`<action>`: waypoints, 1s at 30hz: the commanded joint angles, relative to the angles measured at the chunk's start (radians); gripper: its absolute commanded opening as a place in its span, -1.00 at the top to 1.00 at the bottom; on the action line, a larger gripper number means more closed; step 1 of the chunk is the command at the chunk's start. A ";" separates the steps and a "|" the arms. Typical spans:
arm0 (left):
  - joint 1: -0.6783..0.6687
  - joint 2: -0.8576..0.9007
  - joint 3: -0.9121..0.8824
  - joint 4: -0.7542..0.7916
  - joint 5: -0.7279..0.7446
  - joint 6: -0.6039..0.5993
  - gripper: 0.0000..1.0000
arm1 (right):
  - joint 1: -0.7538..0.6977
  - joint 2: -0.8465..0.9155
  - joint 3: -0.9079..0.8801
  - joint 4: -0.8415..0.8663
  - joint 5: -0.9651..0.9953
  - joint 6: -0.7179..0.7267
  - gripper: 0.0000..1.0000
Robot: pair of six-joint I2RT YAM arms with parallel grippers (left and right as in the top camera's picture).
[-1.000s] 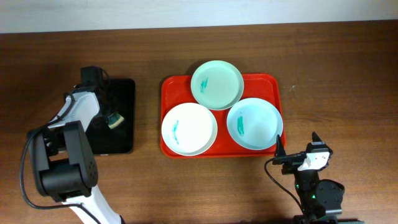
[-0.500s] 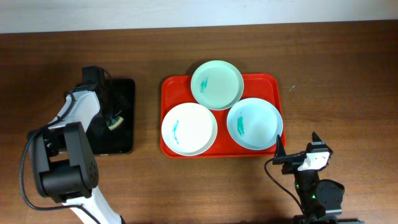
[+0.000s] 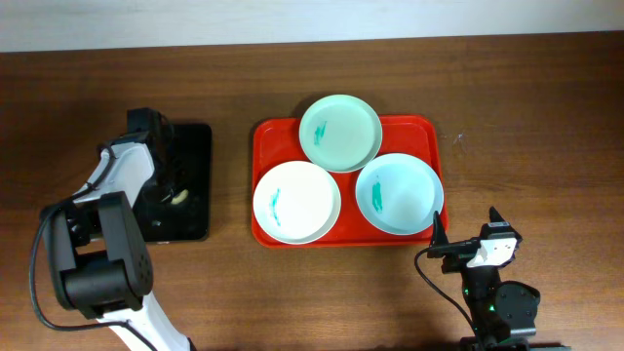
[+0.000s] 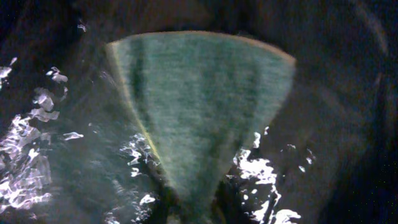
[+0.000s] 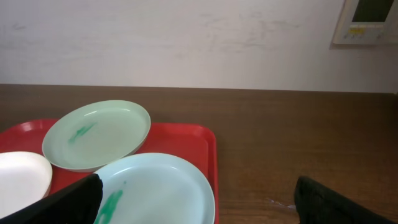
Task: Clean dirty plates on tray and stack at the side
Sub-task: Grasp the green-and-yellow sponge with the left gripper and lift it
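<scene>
Three plates lie on the red tray: a mint green one at the back, a white one front left, a light blue one front right. Each has a teal smear. My left gripper is over the black tray, shut on a green sponge. In the left wrist view the sponge fans out from the jaws onto a wet black surface. My right gripper is open and empty, just in front of the light blue plate.
The black tray stands left of the red tray with a strip of wood between them. The mint plate overlaps the other two. Brown table lies right of the red tray, with a pale wall beyond the far edge.
My left gripper has carried the sponge a little toward the front of the black tray. The right arm and the plates have not moved.
</scene>
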 commanded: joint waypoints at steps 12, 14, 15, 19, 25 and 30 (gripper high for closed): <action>-0.002 0.047 -0.042 0.040 0.002 -0.004 0.16 | 0.006 -0.006 -0.007 -0.003 0.009 0.004 -0.97; -0.002 0.047 -0.039 0.047 -0.003 -0.005 0.40 | 0.006 -0.006 -0.007 -0.003 0.009 0.004 -0.97; -0.002 0.047 -0.035 0.047 -0.015 -0.005 0.32 | 0.006 -0.006 -0.007 -0.003 0.009 0.004 -0.98; -0.002 0.047 -0.010 0.049 -0.087 -0.005 -0.41 | 0.006 -0.006 -0.007 -0.003 0.009 0.004 -0.97; -0.002 0.047 -0.008 0.063 -0.086 -0.005 -0.02 | 0.006 -0.006 -0.007 -0.003 0.009 0.004 -0.97; -0.002 0.047 -0.008 0.094 -0.086 -0.005 -0.29 | 0.006 -0.006 -0.007 -0.003 0.009 0.004 -0.97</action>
